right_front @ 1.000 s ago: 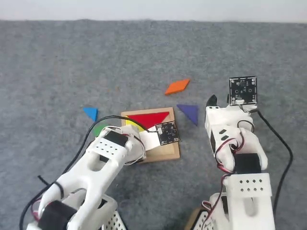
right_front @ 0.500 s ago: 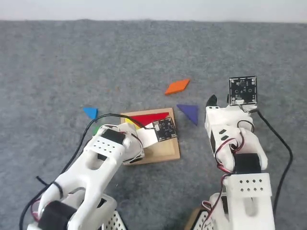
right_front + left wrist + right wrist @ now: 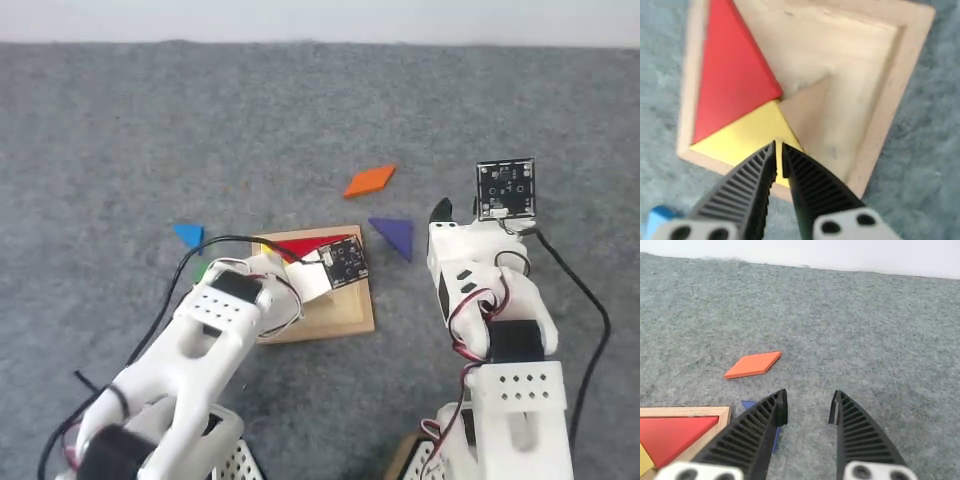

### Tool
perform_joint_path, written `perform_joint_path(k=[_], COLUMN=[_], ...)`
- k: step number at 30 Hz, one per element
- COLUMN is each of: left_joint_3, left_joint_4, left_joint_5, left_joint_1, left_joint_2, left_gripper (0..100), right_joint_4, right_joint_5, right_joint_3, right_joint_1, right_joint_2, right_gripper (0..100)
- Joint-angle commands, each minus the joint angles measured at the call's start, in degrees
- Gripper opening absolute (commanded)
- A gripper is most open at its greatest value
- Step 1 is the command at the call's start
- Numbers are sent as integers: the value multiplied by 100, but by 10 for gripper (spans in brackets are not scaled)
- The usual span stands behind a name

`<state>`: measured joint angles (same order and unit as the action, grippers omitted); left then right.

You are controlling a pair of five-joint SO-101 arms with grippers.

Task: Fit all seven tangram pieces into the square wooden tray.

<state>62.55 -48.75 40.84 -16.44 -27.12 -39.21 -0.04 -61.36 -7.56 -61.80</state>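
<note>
Hovering pinched together and empty over the yellow triangle [image 3: 747, 137], which sits flush against the red triangle [image 3: 732, 75] along the tray [image 3: 900, 100] edge, left gripper [image 3: 778, 150] looks set to nudge it snug; right gripper [image 3: 807, 407] hangs partly open above bare carpet, right of the purple triangle [image 3: 393, 236] beside the tray's corner.

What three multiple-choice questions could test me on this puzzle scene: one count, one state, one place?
1. How many pieces lie in the tray?
A) two B) four C) seven
2. The right tool is:
A) shut on a piece B) open C) shut, empty
3. Where is the orange piece?
A) in the tray B) in the right tool C) on the carpet

Answers: 1 A, the red piece and yellow piece alone lie inside; 2 B, its jaws stand apart; 3 C, it lies flat beyond the tray.
</note>
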Motion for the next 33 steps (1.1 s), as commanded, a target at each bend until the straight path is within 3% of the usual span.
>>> perform_joint_path(k=[1,4,8,16,20,28,33], left_joint_3=[127,374,629,655,497,-479,-743], left_joint_4=[0,132,888,2796,3385,3200,2892], left_joint_5=[-114,-536,-1582,-4176,-4659,-4967,-4967], left_joint_1=[18,158,826,2778,3262,3745,3754], left_joint_2=[-844,-1626,-2488,-2277,-1609,-141,70], left_gripper=[13,13,13,15,15,14,13], right_joint_4=[-48,-13,163,233,163,-453,-497], right_joint_5=[79,158,519,1248,1697,1697,1749], right_joint_3=[149,149,299,1240,1697,2708,2813], right_joint_1=[-57,-321,-989,-2079,-2580,-2862,-3231], right_joint_2=[-154,136,1174,3714,4708,6026,6237], right_gripper=[154,132,1,25,26,26,26])
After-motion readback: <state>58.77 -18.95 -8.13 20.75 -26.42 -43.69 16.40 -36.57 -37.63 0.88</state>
